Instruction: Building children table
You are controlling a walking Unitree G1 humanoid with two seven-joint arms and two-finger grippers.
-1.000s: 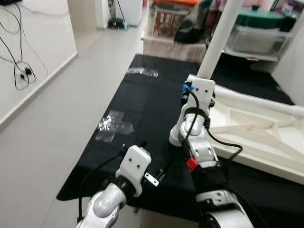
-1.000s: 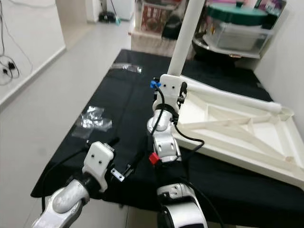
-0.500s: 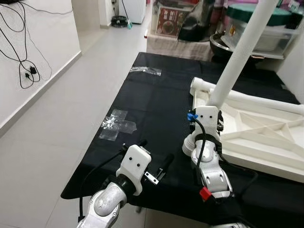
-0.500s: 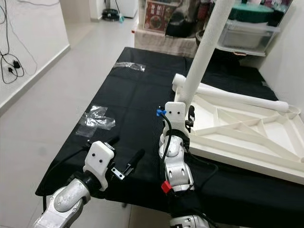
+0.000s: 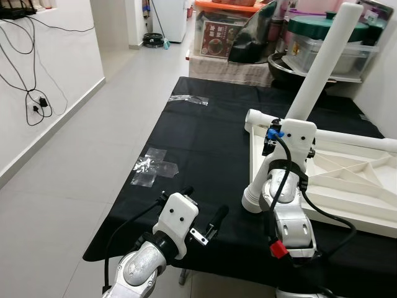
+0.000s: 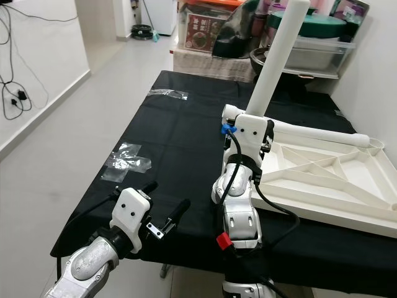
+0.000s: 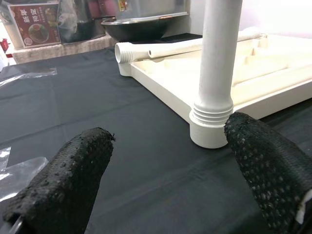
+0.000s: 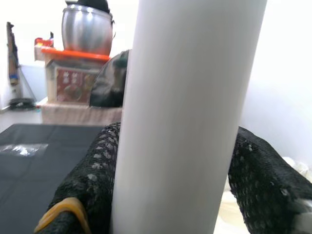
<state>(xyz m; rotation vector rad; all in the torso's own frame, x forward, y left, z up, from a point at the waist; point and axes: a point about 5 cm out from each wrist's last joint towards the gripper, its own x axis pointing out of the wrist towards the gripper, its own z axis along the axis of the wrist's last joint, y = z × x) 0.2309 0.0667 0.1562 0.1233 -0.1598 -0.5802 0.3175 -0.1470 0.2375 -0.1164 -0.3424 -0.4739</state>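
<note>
Left gripper [image 5: 208, 218] hovers over the near edge of the black mat [image 5: 198, 133], fingers spread, holding nothing. In its wrist view the threaded foot of the white leg [image 7: 214, 63] sits ahead of and between the two fingers [image 7: 63, 180], resting on the mat just beside the tabletop corner.

Right gripper [image 8: 170, 190] is clamped around that leg partway up, one finger on each side of the tube, the tube touching both pads. The leg tilts up and away from the fingers, its top end clear of the storage bins [image 5: 347, 43] behind it.

The upside-down tabletop [image 5: 347, 180] lies flat on the mat to the right of the right fingers, a second leg [image 5: 335, 133] lying along its far edge.

Handling guess: hollow plastic tube, light, stiff, smooth, so likely slippery in the pads. A grip lower, nearer the threaded end, would give better control for seating it. Threads could cross if it goes in tilted.

Versus 1 s ago: camera has shifted; relative to the tabletop, the right wrist is further toward the near corner, and the leg foot is now down on the mat by that corner. Left gripper is unchanged.
</note>
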